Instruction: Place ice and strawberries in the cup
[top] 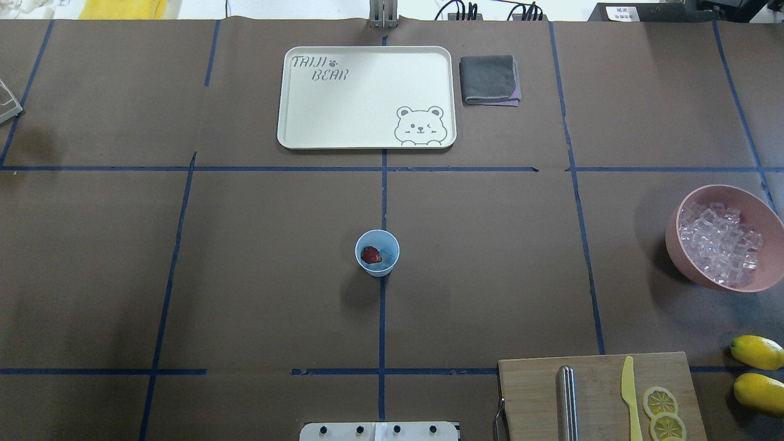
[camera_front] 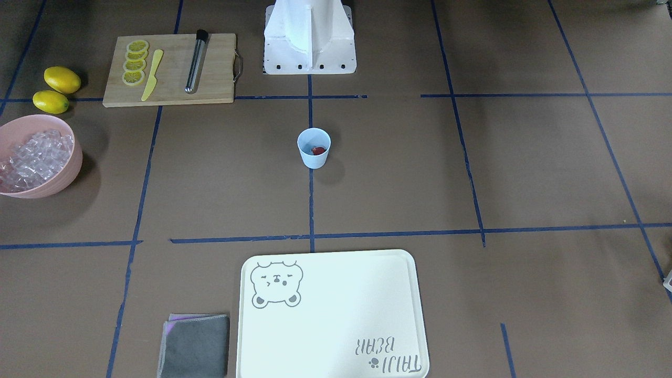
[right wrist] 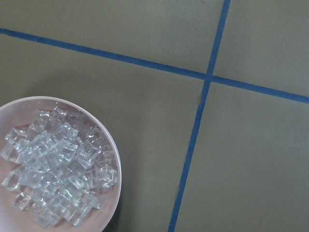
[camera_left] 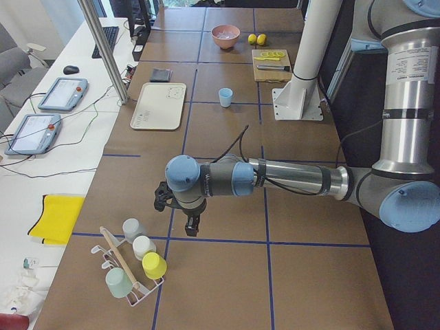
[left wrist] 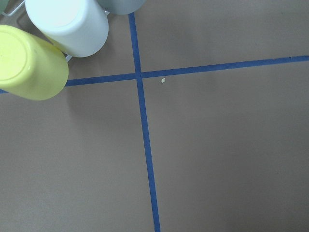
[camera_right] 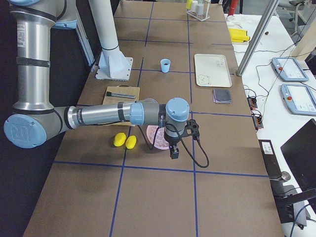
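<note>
The cup [top: 377, 252], strawberry [top: 371, 255] inside, stands mid worktop [top: 245, 275], well apart from the left claw [camera_left: 180, 214] and right claw [camera_right: 174, 149], both wide open; the ice [top: 719, 248] lies piled in the pink bowl [top: 677, 260] near the latter.

A white bear tray [camera_front: 336, 315] lay beside a folded gray cloth [camera_front: 195, 346]. A wooden board [camera_front: 215, 73] held lemon slices [camera_front: 135, 63], a yellow knife [camera_front: 152, 75] and a shiny metal stick [camera_front: 196, 62]. Two lemons [camera_front: 62, 80] sat beside the board, near a pink bowl [camera_front: 63, 181]. Some cups [camera_left: 143, 246] stood together far away.
</note>
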Controlling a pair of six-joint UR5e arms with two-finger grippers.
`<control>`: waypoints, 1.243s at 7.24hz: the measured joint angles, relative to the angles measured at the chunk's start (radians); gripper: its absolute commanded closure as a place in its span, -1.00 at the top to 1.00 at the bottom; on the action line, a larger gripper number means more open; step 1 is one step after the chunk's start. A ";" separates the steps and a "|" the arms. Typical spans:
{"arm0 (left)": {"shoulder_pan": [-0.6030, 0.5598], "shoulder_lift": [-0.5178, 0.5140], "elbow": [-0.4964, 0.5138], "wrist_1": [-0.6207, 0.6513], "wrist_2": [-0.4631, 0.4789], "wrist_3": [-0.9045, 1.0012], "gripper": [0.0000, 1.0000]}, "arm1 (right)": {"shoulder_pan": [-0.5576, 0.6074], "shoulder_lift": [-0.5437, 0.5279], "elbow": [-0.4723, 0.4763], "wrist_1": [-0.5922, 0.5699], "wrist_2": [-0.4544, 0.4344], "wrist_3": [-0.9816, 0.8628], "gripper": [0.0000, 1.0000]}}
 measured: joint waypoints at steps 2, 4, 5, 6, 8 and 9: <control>0.000 0.001 0.000 -0.001 0.000 -0.001 1.00 | 0.000 0.000 0.000 0.000 0.000 0.000 0.99; 0.001 0.000 0.000 -0.002 0.000 -0.001 1.00 | 0.000 0.000 0.001 0.000 -0.001 -0.002 0.98; 0.001 -0.001 0.000 -0.003 0.000 0.000 1.00 | 0.000 0.002 0.001 0.000 -0.002 -0.003 0.99; 0.001 -0.005 0.001 -0.002 0.001 -0.001 1.00 | 0.002 0.004 0.001 0.000 -0.002 -0.002 0.99; 0.001 -0.002 0.001 0.001 0.007 0.004 1.00 | 0.014 0.005 -0.001 0.000 -0.004 0.000 0.99; 0.001 0.003 0.000 0.001 0.011 0.006 1.00 | 0.017 0.004 0.000 0.000 -0.003 0.000 0.99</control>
